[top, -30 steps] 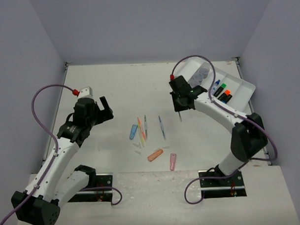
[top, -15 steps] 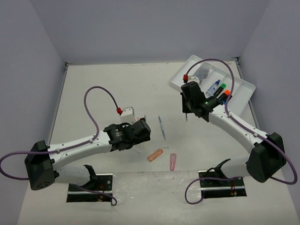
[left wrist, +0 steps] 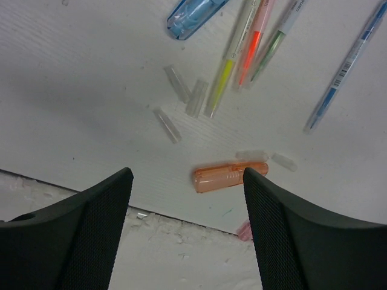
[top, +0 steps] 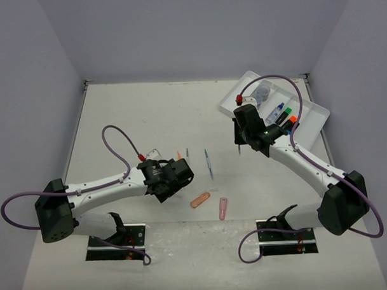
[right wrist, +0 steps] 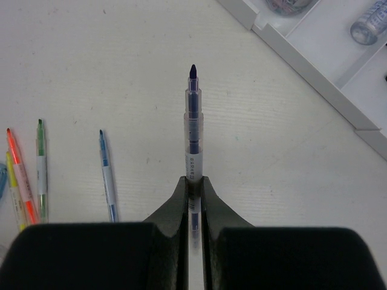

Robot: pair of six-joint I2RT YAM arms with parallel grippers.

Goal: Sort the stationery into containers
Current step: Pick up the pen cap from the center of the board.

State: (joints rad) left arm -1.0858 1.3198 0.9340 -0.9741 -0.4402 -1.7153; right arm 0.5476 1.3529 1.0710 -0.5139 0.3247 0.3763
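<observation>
Top external view: black highlighters [top: 288, 121] lie in the white divided plastic tray [top: 312, 113] at the far-right corner of the table [top: 129, 115], while the right gripper [right wrist: 193, 184] clamps a thin blue pen [right wrist: 193, 121] nearby and the left gripper [left wrist: 187, 174] gapes above loose coloured pens [left wrist: 253, 48].

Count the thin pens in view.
5. Four lie on the table: yellow pen, orange pen and green pen close together, blue pen a little apart. The dark pen is held in the right gripper. Others may lie hidden in the tray.

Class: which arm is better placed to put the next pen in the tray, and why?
Right: the right tool grips a pen near the tray; the left tool hangs open, empty, farther away.
</observation>
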